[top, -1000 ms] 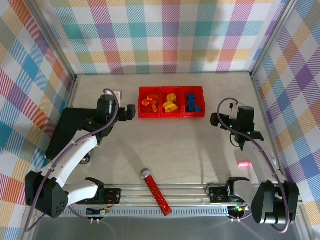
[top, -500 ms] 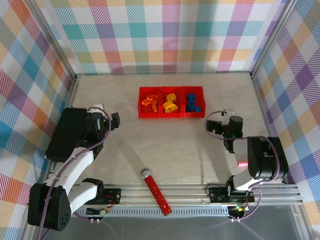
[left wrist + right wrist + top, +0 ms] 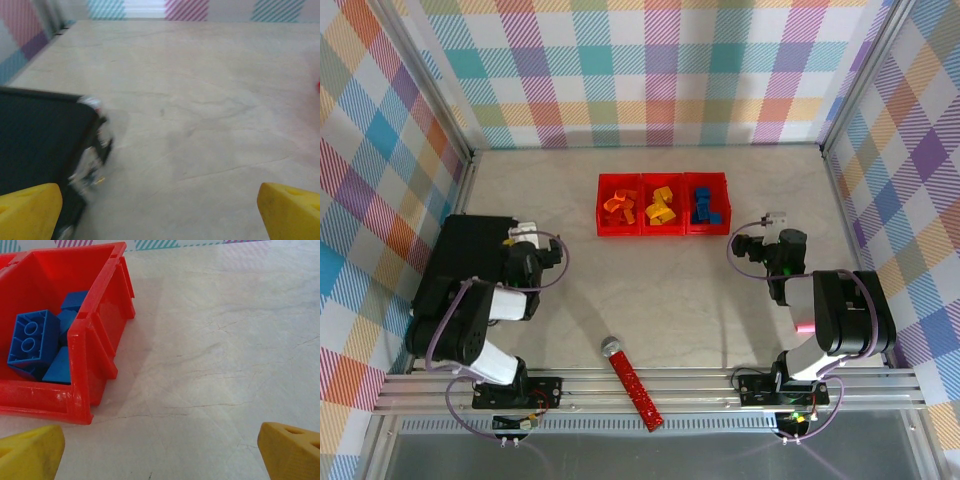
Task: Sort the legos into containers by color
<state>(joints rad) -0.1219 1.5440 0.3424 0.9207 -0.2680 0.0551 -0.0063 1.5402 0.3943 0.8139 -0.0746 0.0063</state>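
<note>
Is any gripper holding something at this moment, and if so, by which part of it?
Nothing is held. The left gripper and the right gripper are both open, with nothing between their jaws.

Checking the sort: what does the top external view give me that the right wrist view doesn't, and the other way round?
Top external adds the orange legos in the left bin, the yellow legos in the middle bin, the red studded stick and the black case. Right wrist adds close detail: the right gripper open, nothing between its fingers. Both show the blue legos in the right bin and bare table.
</note>
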